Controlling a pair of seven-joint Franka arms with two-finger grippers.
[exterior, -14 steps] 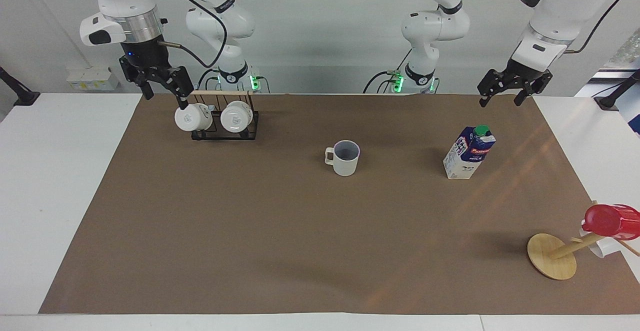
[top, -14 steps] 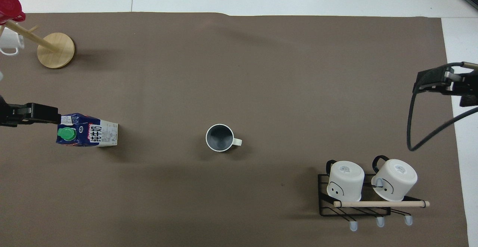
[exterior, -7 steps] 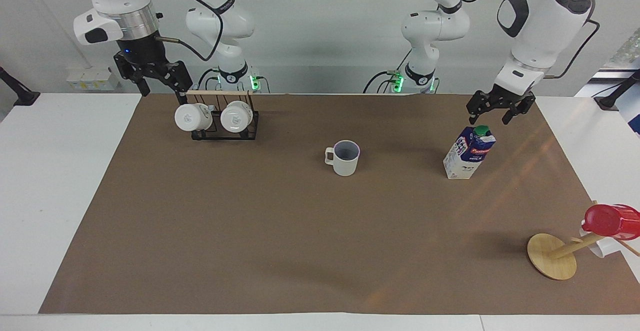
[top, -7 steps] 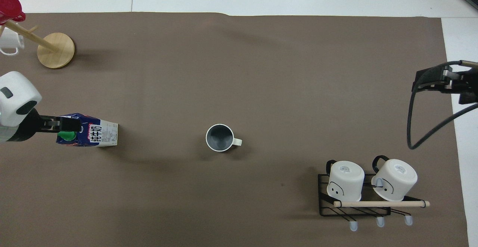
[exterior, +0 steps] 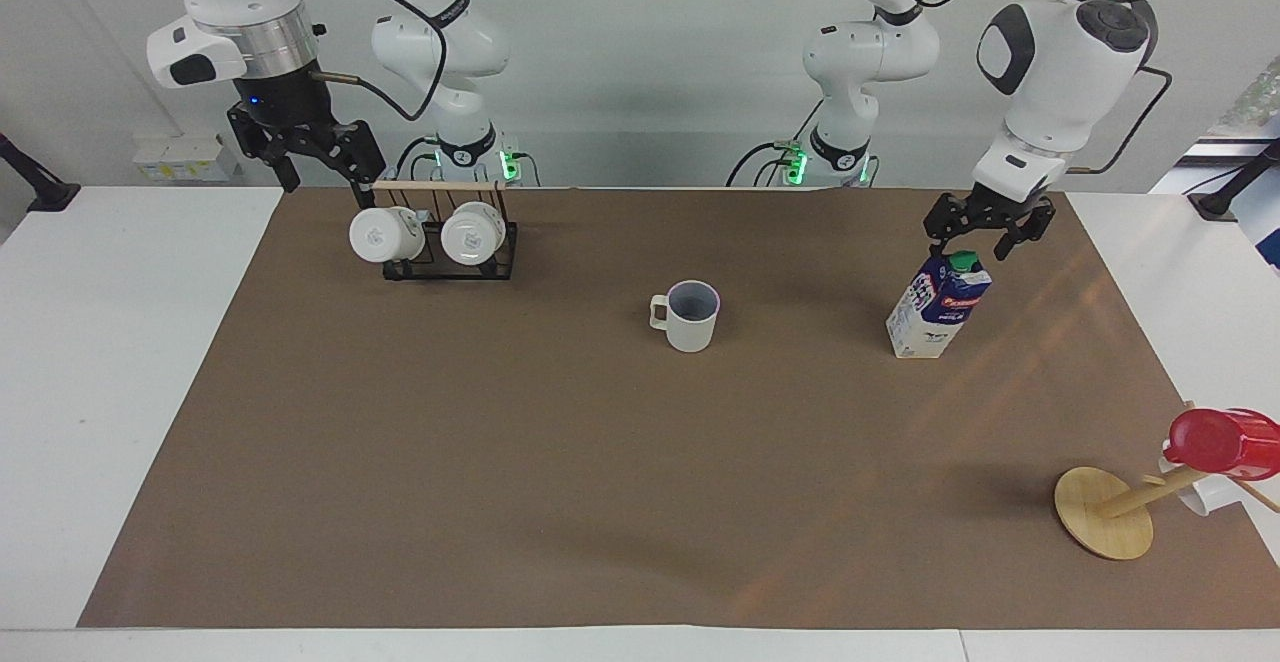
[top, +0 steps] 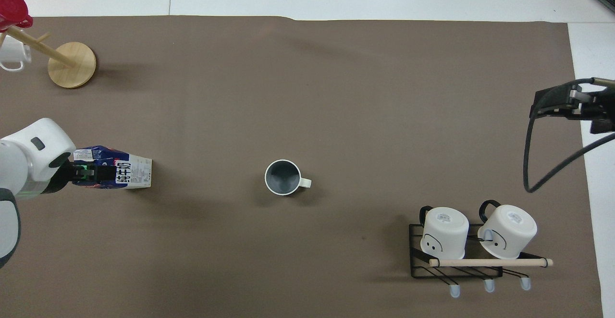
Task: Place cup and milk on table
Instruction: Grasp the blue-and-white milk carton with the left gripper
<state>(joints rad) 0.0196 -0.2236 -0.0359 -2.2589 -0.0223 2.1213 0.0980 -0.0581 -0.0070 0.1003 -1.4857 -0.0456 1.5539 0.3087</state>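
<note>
Hanging near the robots, the right gripper point(exterior: 318, 164) waits with its jaws apart off to one side of the black wire rack point(exterior: 450, 247) holding two white mugs point(exterior: 432, 235). The light grey cup with a square handle point(exterior: 688, 315) stands upright on the brown paper of the white table point(exterior: 120, 362), farther from the robots than the rack. Toward the left arm's end from the cup stands the tall blue and white milk carton point(exterior: 938, 306). The left gripper point(exterior: 978, 239) hangs over its green cap, jaws apart.
</note>
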